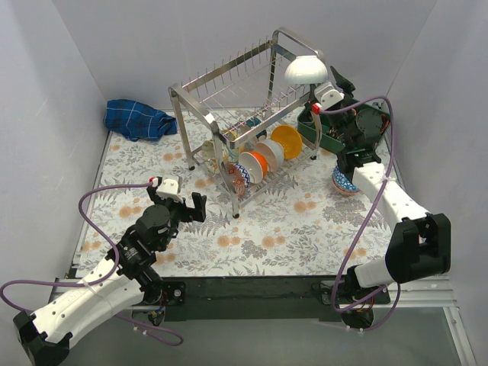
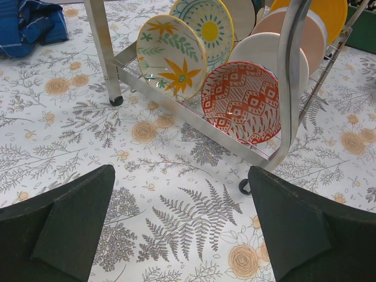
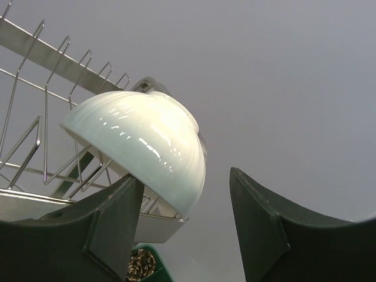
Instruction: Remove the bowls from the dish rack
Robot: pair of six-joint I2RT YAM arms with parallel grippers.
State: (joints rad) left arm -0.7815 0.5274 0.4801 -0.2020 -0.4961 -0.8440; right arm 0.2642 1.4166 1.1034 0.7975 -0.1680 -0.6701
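The steel dish rack (image 1: 229, 91) stands at the back middle of the table. A plain white bowl (image 1: 306, 70) lies upside down on its top right corner. My right gripper (image 1: 331, 82) is open just right of it; in the right wrist view the bowl (image 3: 147, 141) has its lower rim between the open jaws, over the left finger (image 3: 111, 223). The lower tier holds an orange bowl (image 1: 287, 140), a white one (image 1: 269, 152) and a red-and-white patterned bowl (image 2: 247, 101). My left gripper (image 1: 187, 207) is open and empty above the table, short of the rack's front leg (image 2: 292, 76).
A blue patterned bowl (image 1: 345, 181) sits on the table under my right forearm. A green tray (image 1: 320, 130) stands right of the rack. A blue cloth (image 1: 139, 119) lies at the back left. Flower-painted dishes (image 2: 171, 56) stand in the rack's lower tier.
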